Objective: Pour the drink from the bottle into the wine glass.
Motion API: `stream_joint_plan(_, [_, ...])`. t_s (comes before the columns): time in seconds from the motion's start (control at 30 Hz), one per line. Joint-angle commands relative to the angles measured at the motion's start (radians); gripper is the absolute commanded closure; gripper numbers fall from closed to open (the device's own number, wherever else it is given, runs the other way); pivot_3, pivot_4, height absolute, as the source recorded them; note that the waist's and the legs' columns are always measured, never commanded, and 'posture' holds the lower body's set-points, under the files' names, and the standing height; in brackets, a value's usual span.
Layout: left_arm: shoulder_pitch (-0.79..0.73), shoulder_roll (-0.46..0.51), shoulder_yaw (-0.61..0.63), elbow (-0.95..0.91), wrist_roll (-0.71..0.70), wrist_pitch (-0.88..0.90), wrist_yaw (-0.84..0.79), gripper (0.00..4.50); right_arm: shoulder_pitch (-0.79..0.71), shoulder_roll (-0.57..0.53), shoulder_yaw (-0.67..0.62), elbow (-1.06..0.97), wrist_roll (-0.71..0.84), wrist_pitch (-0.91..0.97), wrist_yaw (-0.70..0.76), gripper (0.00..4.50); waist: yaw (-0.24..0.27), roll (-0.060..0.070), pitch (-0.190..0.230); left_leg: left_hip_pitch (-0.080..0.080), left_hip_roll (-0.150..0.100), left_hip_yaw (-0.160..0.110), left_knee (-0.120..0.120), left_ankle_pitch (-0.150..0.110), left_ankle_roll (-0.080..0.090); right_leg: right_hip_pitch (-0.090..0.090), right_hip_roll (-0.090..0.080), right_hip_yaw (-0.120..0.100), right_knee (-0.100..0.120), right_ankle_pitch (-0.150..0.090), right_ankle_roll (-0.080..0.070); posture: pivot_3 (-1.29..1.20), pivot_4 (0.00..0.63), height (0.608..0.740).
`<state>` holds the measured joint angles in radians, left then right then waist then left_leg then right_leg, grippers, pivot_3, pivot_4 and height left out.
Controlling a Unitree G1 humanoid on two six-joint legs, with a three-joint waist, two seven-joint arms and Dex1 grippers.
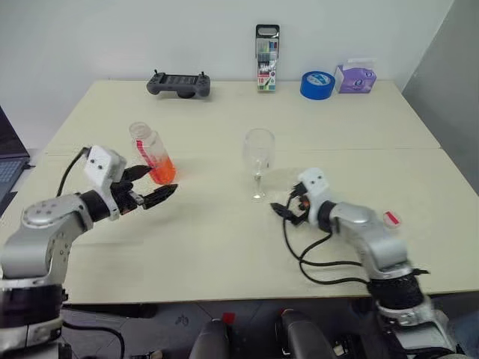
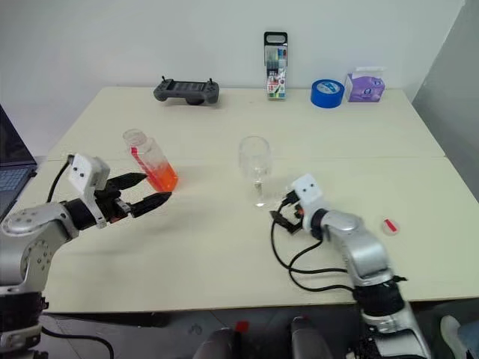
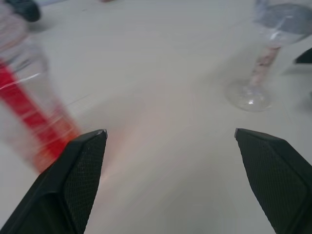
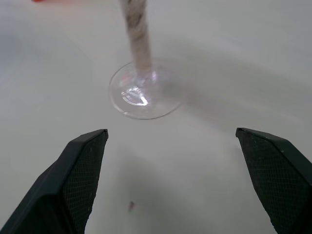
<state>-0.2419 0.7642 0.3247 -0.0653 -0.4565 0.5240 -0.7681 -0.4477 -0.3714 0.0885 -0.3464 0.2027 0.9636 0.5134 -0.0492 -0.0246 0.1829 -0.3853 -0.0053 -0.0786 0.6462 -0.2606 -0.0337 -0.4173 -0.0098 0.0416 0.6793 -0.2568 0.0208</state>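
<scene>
While bottle point(image 1: 152, 155) stands uncapped, upright, just ahead of left gripper point(image 1: 157, 184), fingers spread, nothing held: likely lined up for grasp.
Left wrist: drink point(image 3: 53, 141) low in bottle.
Right wrist: right gripper point(image 4: 170, 141) spread, wine glass point(image 4: 141, 87) foot just ahead, unheld.
</scene>
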Motion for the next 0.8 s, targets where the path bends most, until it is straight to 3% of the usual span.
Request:
stream_joint_plan(0.03, [0.039,-0.034,0.095,-0.018,0.035,-0.068,0.11,0.0,-0.083,-0.127,-0.162,-0.135,0.144,0.132,0.106,0.02,0.003,0.0,0.0,0.0,0.0,0.0,0.0,0.0,0.0,0.0,0.0,0.0,0.0,-0.001,0.001,0.0,0.15,0.74])
stream_joint_plan(0.13, [0.075,-0.063,0.133,-0.021,0.058,-0.106,0.177,0.0,-0.209,-0.249,-0.32,-0.111,0.294,0.222,0.201,0.02,0.002,0.003,0.002,0.0,-0.001,0.003,0.0,0.0,0.0,0.0,-0.001,0.001,0.0,-0.001,0.002,0.0,0.15,0.74])
stream_joint_plan(0.27, [0.043,-0.088,0.118,-0.009,0.087,-0.158,0.234,0.0,-0.365,-0.374,-0.35,-0.1,0.481,0.277,0.351,0.02,0.012,0.001,0.002,0.001,0.0,0.001,-0.001,0.0,0.0,0.003,-0.001,-0.002,-0.003,0.0,0.0,0.0,0.15,0.74])
stream_joint_plan(0.53, [-0.14,-0.13,0.024,0.126,0.147,-0.223,0.285,0.0,-0.648,-0.351,-0.192,0.083,0.482,0.299,0.3,0.02,0.016,0.002,0.002,0.002,-0.001,0.004,0.0,0.0,0.001,0.004,0.0,-0.003,-0.003,0.0,0.0,0.0,0.15,0.74])
stream_joint_plan(0.67, [-0.152,-0.155,0.005,0.151,0.156,-0.236,0.293,0.0,-0.697,-0.324,-0.15,0.118,0.467,0.261,0.289,0.02,0.016,0.002,0.002,0.0,-0.002,0.004,0.0,0.0,0.001,0.002,-0.003,-0.001,-0.003,0.001,0.0,0.0,0.15,0.74])
stream_joint_plan(0.8, [-0.158,-0.176,-0.024,0.162,0.171,-0.26,0.288,0.0,-0.706,-0.323,-0.113,0.117,0.463,0.23,0.298,0.02,0.017,0.001,0.002,-0.011,-0.003,0.002,0.001,0.0,0.0,-0.008,-0.005,-0.002,-0.002,0.001,0.0,0.0,0.15,0.74])
